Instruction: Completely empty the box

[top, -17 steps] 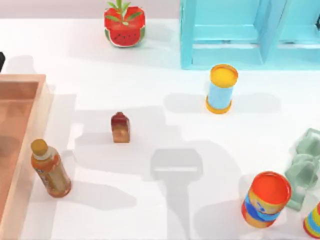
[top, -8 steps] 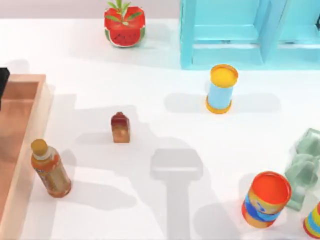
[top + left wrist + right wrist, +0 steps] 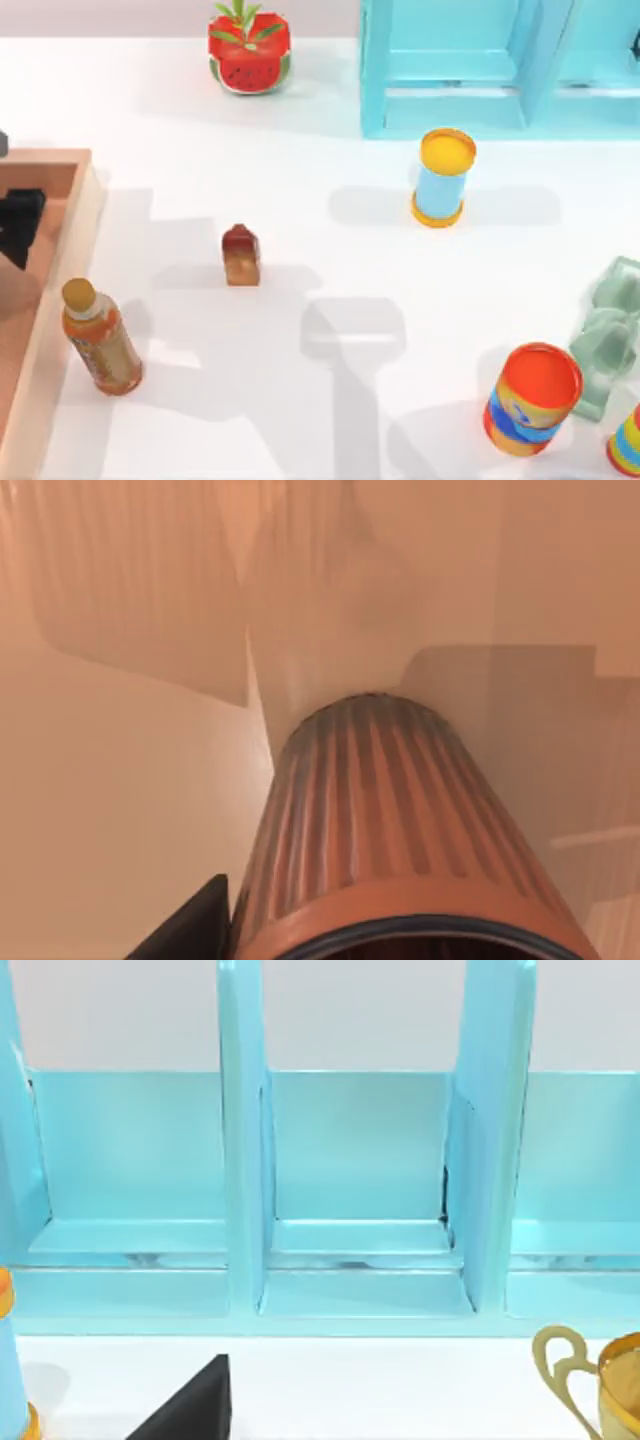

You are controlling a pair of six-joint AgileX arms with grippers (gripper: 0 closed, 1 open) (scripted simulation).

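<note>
A watermelon-patterned pot [image 3: 249, 55] with a green plant is standing at the far edge of the white desk [image 3: 300, 160]. To its right, a turquoise shelf frame [image 3: 470, 65] is sitting against the back, its open compartments [image 3: 360, 1190] facing forward. Just in front of it a light blue can with an orange top [image 3: 442, 177] is standing upright. A small red-brown bottle [image 3: 241, 254] is standing near the middle. At the right edge, an orange-lidded can [image 3: 532, 398], a pale green object [image 3: 608, 335] and a striped can [image 3: 627, 443] are clustering together. A golden cup handle [image 3: 560, 1360] is showing beside the frame.
</note>
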